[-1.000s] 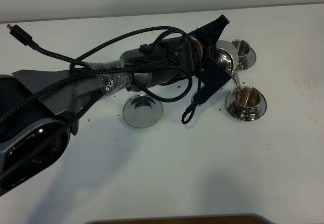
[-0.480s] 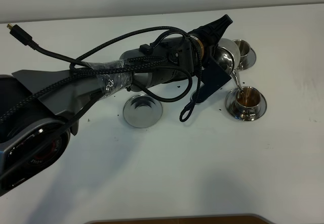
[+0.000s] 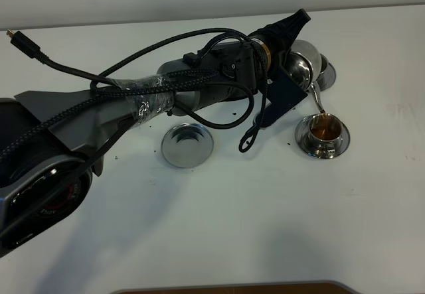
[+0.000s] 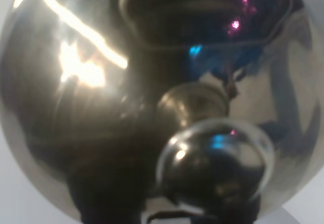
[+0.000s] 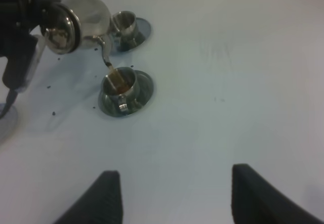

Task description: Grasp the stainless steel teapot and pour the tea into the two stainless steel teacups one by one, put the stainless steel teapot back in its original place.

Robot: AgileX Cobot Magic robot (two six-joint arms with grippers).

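My left gripper [image 3: 290, 60] reaches across to the right and is shut on the stainless steel teapot [image 3: 304, 67]. The pot is tilted, with its spout [image 3: 317, 99] down over the nearer teacup [image 3: 323, 129]. A brown stream of tea [image 5: 111, 72] runs into that teacup [image 5: 120, 84], which stands on its saucer and holds brown tea. The farther teacup [image 5: 124, 24] stands on its own saucer just behind the teapot [image 5: 83, 17]. The teapot's lid and knob [image 4: 215, 163] fill the left wrist view. The empty round saucer [image 3: 188, 145] lies to the left. My right gripper [image 5: 177, 198] hangs open, well short of the cups.
The left arm [image 3: 166, 98] with its black cables [image 3: 119, 68] stretches across the white table [image 3: 265, 208]. A cable loop [image 3: 248, 141] hangs down between the empty saucer and the nearer cup. Small dark specks dot the table around the cups.
The left gripper has rolled the teapot further over and shifted it slightly right. The spout now points more steeply down, and the tea in the nearer cup looks darker.
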